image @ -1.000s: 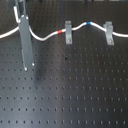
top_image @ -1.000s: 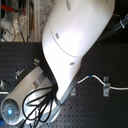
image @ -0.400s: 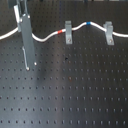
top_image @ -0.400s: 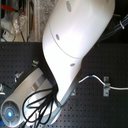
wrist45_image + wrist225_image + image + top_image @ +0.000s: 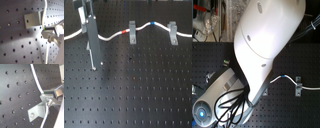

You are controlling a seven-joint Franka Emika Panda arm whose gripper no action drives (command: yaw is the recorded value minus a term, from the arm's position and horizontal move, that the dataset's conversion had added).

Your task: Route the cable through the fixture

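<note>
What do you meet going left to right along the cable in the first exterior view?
Gripper → red band → middle clip post → blue band → right clip post, all along the white cable.

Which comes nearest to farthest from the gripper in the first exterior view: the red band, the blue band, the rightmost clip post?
Measured from the gripper at the first exterior view's left:
1. The red band on the cable, just left of the middle clip post.
2. The blue band, right of that post.
3. The rightmost clip post, far right.
</note>
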